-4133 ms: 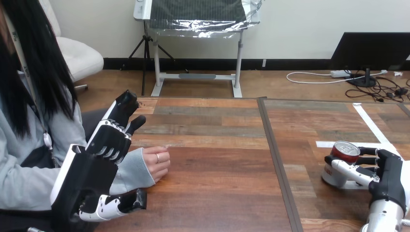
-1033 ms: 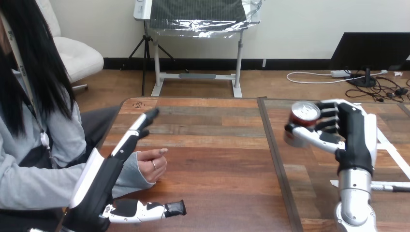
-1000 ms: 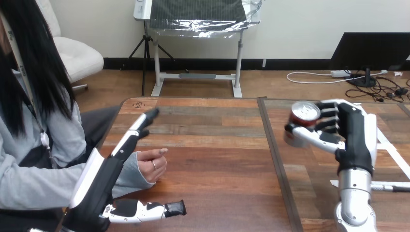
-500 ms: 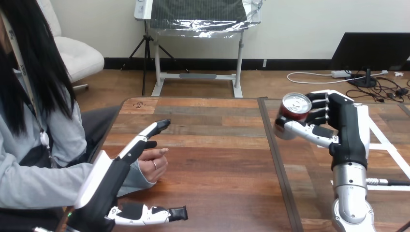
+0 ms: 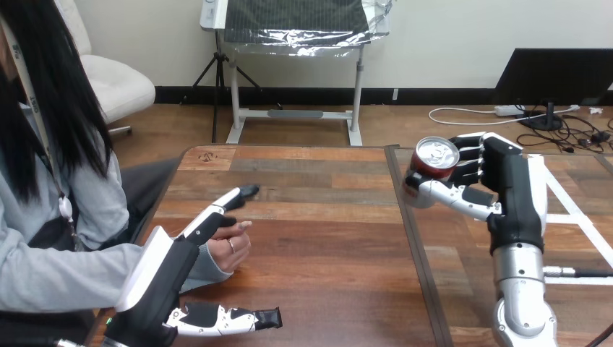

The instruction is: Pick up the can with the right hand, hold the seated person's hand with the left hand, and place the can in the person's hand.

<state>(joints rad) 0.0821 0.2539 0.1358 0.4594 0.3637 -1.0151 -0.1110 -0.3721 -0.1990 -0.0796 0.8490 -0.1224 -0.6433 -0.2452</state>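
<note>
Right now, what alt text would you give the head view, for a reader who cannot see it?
The robot's right hand grips a red can above the wooden table, at the view's right. At the left, its left hand is open, with straight fingers over the seated person's hand, which rests on the table.

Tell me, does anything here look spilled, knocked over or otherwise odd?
Nothing stands out. The can sits roughly upright in the right hand, above the table, with no spill visible. The left hand is open beside the person's hand, which rests on the table.
</note>
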